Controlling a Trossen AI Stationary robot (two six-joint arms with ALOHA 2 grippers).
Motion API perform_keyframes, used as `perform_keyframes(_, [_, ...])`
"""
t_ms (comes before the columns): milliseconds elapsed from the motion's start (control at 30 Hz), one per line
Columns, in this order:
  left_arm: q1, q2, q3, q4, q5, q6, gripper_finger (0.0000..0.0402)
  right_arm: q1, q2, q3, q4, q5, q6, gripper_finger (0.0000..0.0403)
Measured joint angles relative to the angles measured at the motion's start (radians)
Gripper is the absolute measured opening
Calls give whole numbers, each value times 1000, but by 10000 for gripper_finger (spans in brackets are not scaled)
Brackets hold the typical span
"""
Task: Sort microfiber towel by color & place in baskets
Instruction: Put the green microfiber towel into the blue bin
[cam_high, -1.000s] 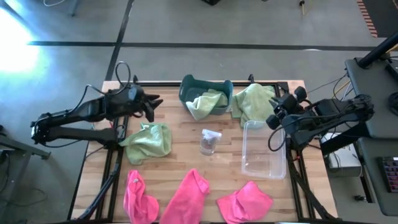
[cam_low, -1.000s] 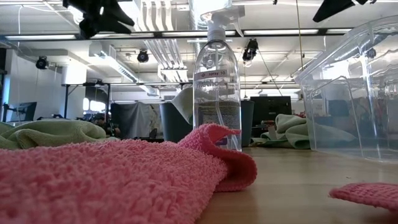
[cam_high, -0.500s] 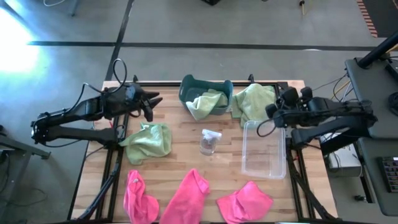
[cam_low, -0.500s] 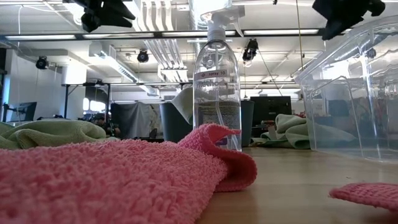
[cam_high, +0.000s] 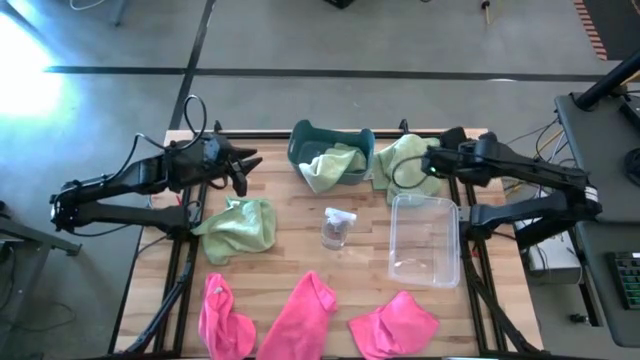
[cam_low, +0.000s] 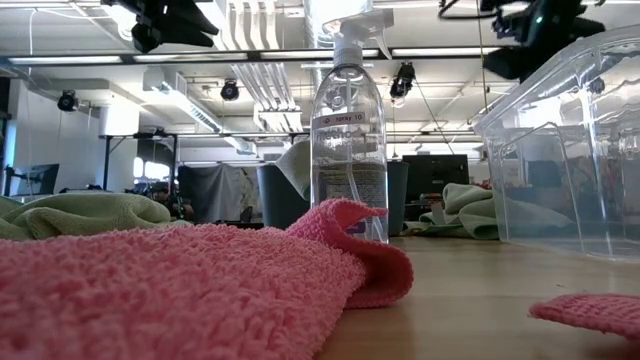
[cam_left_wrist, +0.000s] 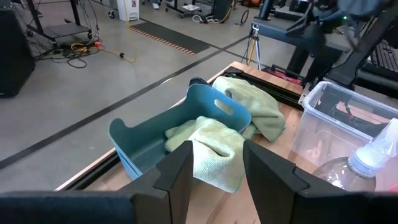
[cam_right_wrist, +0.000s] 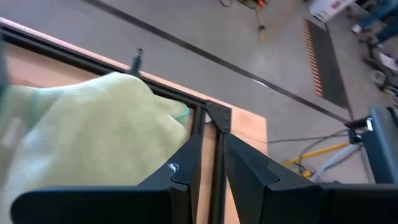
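**Desk:** What does the overhead frame give us, biggest things first?

**Photographer:** A wooden surface (cam_high: 290, 265) flanked by two dark arms. The left arm (cam_high: 120, 185) reaches in from the left edge; the right arm (cam_high: 530, 180) stretches across the far right corner.

**Desk:** And the baskets?

**Photographer:** The clear basket (cam_high: 425, 240) sits on the right side with no towel in it. The teal basket (cam_high: 330, 152) stands at the far edge, near the middle, with a green towel (cam_high: 330, 165) spilling over its near rim.

**Desk:** The other towels?

**Photographer:** A second green towel (cam_high: 405, 165) lies just right of the teal basket, behind the clear one. A third green towel (cam_high: 240, 228) lies on the left half. Three pink towels line the near edge: left (cam_high: 222, 318), centre (cam_high: 305, 315), right (cam_high: 395, 325). A small spray bottle (cam_high: 338, 228) stands in the middle, between the baskets.

**Desk:** The grippers?

**Photographer:** The left gripper (cam_high: 243, 170) hangs above the far left of the surface, fingers spread, empty, pointing towards the teal basket. The right gripper (cam_high: 432, 165) hangs over the second green towel's right edge; its wrist camera shows the fingers (cam_right_wrist: 186, 168) a narrow gap apart with nothing pinched between them.
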Motion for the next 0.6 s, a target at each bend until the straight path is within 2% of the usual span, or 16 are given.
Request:
perform_keyframes(167, [-2, 1, 0, -23, 0, 0, 126, -79, 81, -10, 101, 5, -25, 63])
perform_keyframes(333, [-2, 1, 0, -48, 0, -3, 126, -104, 160, -14, 150, 163, -10, 63])
perform_keyframes(400, [-2, 1, 0, -52, 0, -4, 126, -106, 192, -14, 151, 181, -8, 63])
perform_keyframes(467, [-2, 1, 0, -56, -1, -5, 126, -107, 220, -14, 163, 139, -5, 63])
perform_keyframes(600, [-2, 0, 0, -58, -1, -2, 126, -125, 256, -14, 240, -31, -53, 63])
